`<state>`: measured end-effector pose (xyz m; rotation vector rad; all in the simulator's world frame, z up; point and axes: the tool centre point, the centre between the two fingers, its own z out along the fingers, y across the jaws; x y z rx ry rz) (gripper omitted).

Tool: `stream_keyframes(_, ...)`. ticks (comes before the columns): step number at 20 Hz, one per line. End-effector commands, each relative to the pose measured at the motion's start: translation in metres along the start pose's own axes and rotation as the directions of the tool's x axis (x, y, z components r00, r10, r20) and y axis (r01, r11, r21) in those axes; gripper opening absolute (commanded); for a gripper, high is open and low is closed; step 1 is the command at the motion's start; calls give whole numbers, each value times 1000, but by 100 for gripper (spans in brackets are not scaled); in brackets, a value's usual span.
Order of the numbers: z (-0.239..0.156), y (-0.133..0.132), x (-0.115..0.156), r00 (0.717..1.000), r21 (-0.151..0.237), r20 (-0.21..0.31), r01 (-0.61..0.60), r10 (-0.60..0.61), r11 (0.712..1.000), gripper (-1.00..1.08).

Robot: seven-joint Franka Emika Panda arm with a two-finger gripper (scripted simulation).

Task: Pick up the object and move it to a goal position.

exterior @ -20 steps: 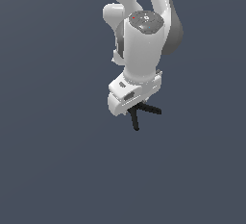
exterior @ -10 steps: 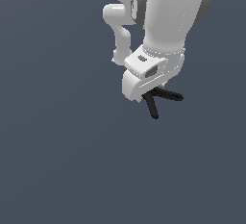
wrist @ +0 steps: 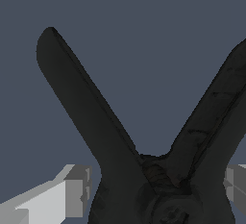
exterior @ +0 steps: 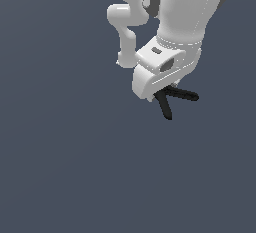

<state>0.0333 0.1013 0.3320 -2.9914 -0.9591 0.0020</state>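
I see the small black spring clamp with two thin handles splayed in a V (exterior: 172,101) right of centre in the exterior view, projecting below the white gripper (exterior: 167,88). My jaws are clenched on the clamp's pivot end, fingers (wrist: 72,192) at both sides.

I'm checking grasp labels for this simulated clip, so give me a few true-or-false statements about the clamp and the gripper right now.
1. The spring clamp is black. True.
2. Its two handles lie closed together, parallel. False: they splay apart in a V.
3. In the wrist view, the gripper has a finger on each side of the clamp's pivot end. True.
4. The clamp lies far from the gripper, untouched. False: it sits right between the fingers.
5. The arm is bright red. False: it is white.
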Motion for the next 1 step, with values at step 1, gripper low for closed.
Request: stream_keyframes(1,0,1,0,1000,-1,-1,-1,1,1000,-100)
